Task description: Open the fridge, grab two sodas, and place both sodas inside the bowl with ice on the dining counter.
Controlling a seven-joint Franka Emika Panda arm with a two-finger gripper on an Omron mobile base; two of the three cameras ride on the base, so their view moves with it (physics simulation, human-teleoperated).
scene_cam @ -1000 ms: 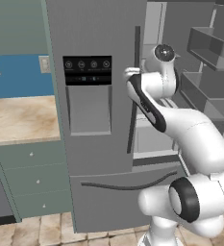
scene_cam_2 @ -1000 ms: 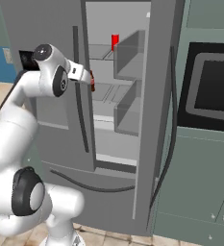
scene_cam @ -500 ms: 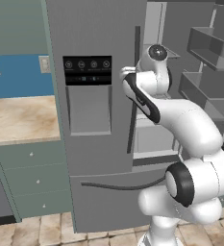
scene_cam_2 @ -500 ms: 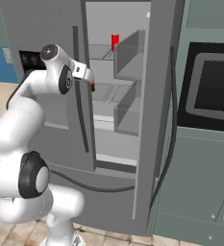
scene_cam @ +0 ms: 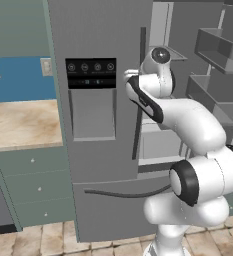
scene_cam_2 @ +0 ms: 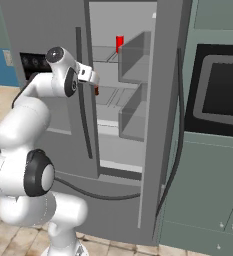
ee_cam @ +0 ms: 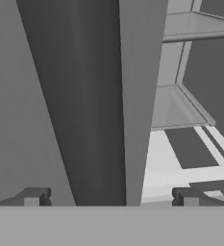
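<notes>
Between the earlier frames and now the arm has swung its wrist a little further forward toward the fridge (scene_cam_2: 48, 30); nothing else has shifted, base cameras unchanged. End effector (scene_cam_2: 95, 84) is released, fingers spread wide with nothing between them; in the hand view its two dark tips sit at the bottom, straddling the edge of the left door. Right door hangs open at frame right in the right base view, so the opening step looks done and the reach for a can is the step in hand. Red soda (scene_cam_2: 119, 43) stands upright on an upper shelf, upper middle of the right base view, long axis vertical. Key relation: the can lies above and to the right of the end effector in that view and deeper into the cabinet, so the next move likely needs a lift and a reach inward past the door edge, approaching from the side. A small dark-red patch (scene_cam_2: 96, 90) sits just under the end effector at the door edge; probably the second soda, but mostly hidden behind the hand and too small to be sure. From the left base view the shelves are blocked by the arm, no cans readable. Bowl and dining surface are out of frame.
</notes>
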